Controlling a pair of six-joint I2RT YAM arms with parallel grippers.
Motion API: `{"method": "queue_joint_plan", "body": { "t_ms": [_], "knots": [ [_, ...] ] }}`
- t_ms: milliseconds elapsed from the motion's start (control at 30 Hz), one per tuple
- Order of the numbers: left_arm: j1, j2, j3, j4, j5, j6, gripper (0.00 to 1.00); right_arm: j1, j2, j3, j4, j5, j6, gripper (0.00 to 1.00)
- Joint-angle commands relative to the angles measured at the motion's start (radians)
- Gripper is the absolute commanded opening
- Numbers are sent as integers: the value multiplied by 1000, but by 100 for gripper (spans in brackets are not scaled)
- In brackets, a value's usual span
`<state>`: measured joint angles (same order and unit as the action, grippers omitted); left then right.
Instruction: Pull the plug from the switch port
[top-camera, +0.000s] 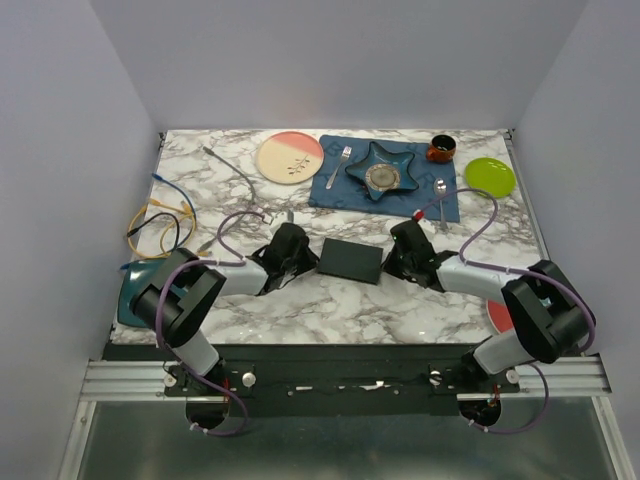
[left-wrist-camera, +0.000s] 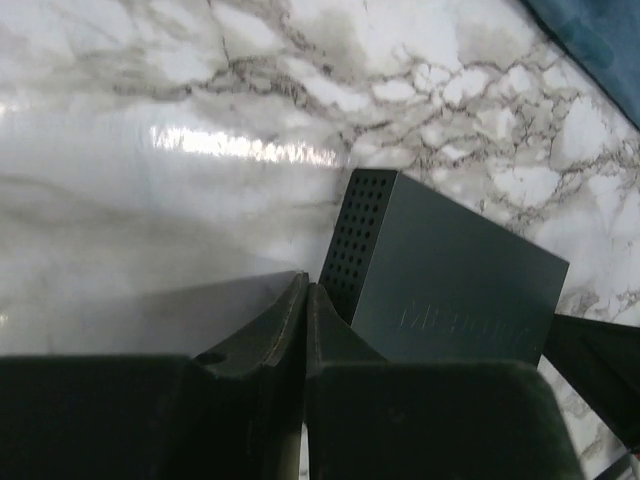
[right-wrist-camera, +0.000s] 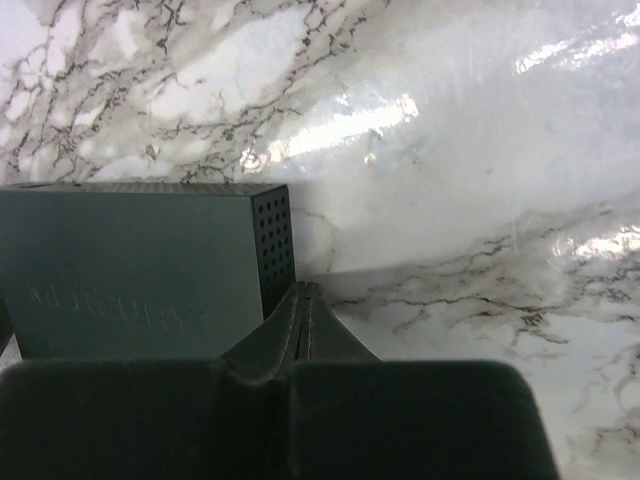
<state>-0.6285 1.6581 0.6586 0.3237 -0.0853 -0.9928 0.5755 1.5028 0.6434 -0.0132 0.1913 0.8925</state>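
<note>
The left fingers (left-wrist-camera: 262, 335) fill the bottom of their wrist view, pressed together with nothing between them. Their tips lie just beside a perforated short end of the switch (left-wrist-camera: 450, 285); I cannot tell whether they touch it. The right fingers (right-wrist-camera: 265, 345) are likewise closed flat against each other, with their tips at the foot of the switch's other vented end.

From above, the switch (top-camera: 350, 260) lies flat near the middle of the table (top-camera: 330, 300), between the two arms. The table is glossy white marble with grey veins, and pale lavender-grey walls enclose it on three sides.

At the far edge, a dark blue placemat (top-camera: 335, 192) carries a teal star-shaped dish (top-camera: 400, 160) with a round grey piece in its centre. A fork (top-camera: 340, 165) and a spoon (top-camera: 441, 190) lie on either side of the dish. A pink-and-cream plate (top-camera: 290, 157) lies to the left of the mat, with a small red-and-black bowl (top-camera: 441, 149) on its far right corner and a lime-green plate (top-camera: 490, 177) to its right. Yellow and blue cables (top-camera: 160, 215) lie loose at the left.

Raised lettering on the switch's top begins "MER"; the rest is too blurred to read.
</note>
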Motion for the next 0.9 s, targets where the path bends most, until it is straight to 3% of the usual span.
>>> {"method": "queue_joint_plan", "body": {
  "t_ms": [0, 433, 533, 567, 600, 633, 667, 700, 800, 867],
  "knots": [
    [-53, -95, -79, 5, 12, -49, 14, 7, -59, -48, -8, -9, -6, 1],
    [-80, -351, -174, -112, -103, -57, 14, 7, -228, -114, -65, 63, -69, 1],
    [-80, -450, -146, -217, -198, -9, 26, 7, -298, -106, -100, 94, -128, 2],
    [-82, -474, -136, -244, -220, 11, 36, 6, -350, -105, -117, 97, -150, 5],
    [-80, -497, -123, -271, -253, 25, 56, 7, -383, -100, -120, 94, -173, 15],
    [-82, -532, -100, -319, -269, 35, 64, 7, -409, -99, -122, 74, -223, 22],
    [-82, -546, -90, -345, -283, 57, 69, 12, -468, -99, -122, 62, -245, 30],
    [-83, -557, -79, -366, -294, 65, 76, 17, -493, -99, -117, 47, -265, 49],
    [-91, -589, -50, -466, -330, 57, 85, 32, -552, -85, -111, -45, -337, 71],
    [-99, -598, -37, -534, -355, 45, 88, 59, -559, -62, -122, -93, -369, 80]
  ]
}}
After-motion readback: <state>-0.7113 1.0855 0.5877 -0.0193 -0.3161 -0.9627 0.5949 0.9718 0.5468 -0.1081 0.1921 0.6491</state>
